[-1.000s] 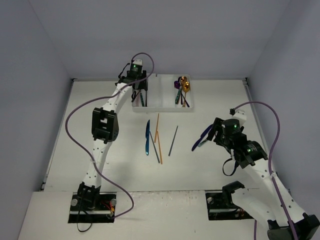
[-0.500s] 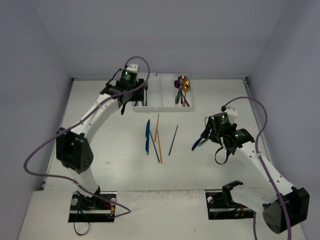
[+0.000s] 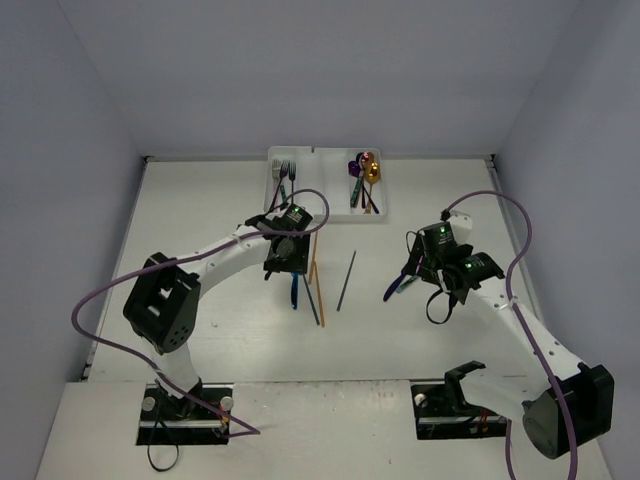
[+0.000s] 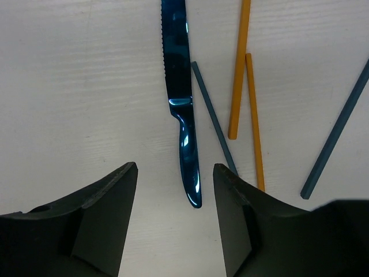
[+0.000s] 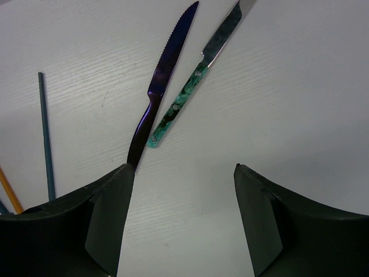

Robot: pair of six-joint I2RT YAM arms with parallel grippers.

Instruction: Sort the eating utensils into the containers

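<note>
The white worktop shows a faint wood grain up close in the wrist views. At its far edge sits the white plastic tray, only visible from the top: forks in its left slot, shiny purple and gold spoons in the right one.

The left arm is folded at the elbow with its wrist pointing down. The left gripper is spread wide, with the handle tip of a glossy blue knife between its fingers. Its serrated edge only shows in the wrist view. Beside it are two orange chopsticks and two slim grey-blue ones, all loose on the worktop.

The right arm is bent too. The right gripper is also wide and holding nothing, above a purple serrated knife and a knife with a marbled teal handle
</note>
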